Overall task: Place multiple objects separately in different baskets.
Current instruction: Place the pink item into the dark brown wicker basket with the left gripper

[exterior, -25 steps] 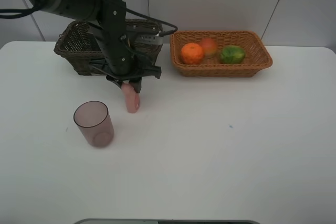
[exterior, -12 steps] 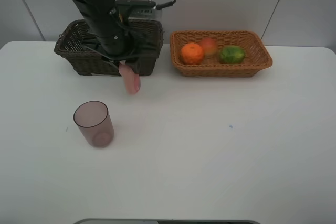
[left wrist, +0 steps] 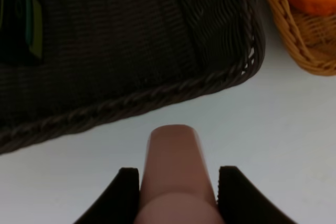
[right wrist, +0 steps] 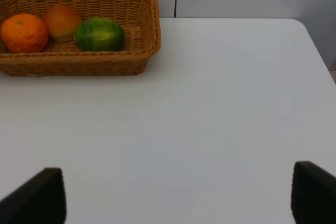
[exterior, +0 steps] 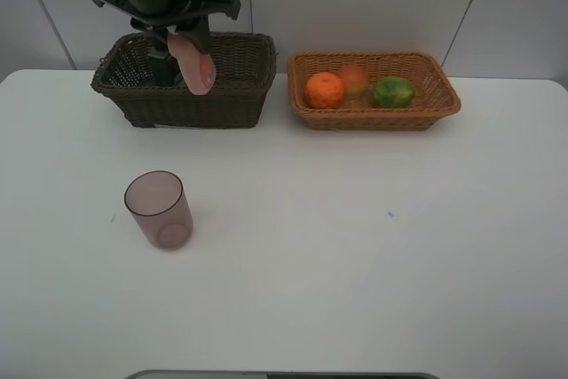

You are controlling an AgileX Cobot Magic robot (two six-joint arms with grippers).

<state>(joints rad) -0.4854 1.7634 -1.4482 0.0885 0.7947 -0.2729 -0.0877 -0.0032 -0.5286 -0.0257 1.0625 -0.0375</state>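
Gripping a small pink plastic bottle (exterior: 197, 65) by its upper end, the left pincer (exterior: 182, 38) hangs in the air at the far left of the white desk (exterior: 373, 255). Its two black fingers (left wrist: 127, 190) press against the bottle's sides. The bottle slants downward, clear of the desk, in front of the near wall of the dark brown, deep, rectangular wicker basket (exterior: 191, 109). It hangs just short of the near rim, not over the basket's inside. The bottle's cap is hidden in the grip.

Inside the dark basket, toward its left end, part of a dark green pump bottle (left wrist: 20, 27) shows.

Just to the right stands the orange-tan, shallow, rectangular wicker basket (exterior: 435, 114), apart from the dark one. It holds three fruits in a row: a round orange (exterior: 325, 90) at the left, a red-yellow fruit (exterior: 354, 79) just behind and beside it, and a green fruit (exterior: 391, 91) to the right.

A translucent pinkish plastic cup (exterior: 159, 210) stands upright on the desk, mouth up, nearer than the dark basket and well apart from it.

The right pincer (right wrist: 176, 198) is spread wide with nothing between its fingers, above bare desk on the right side.
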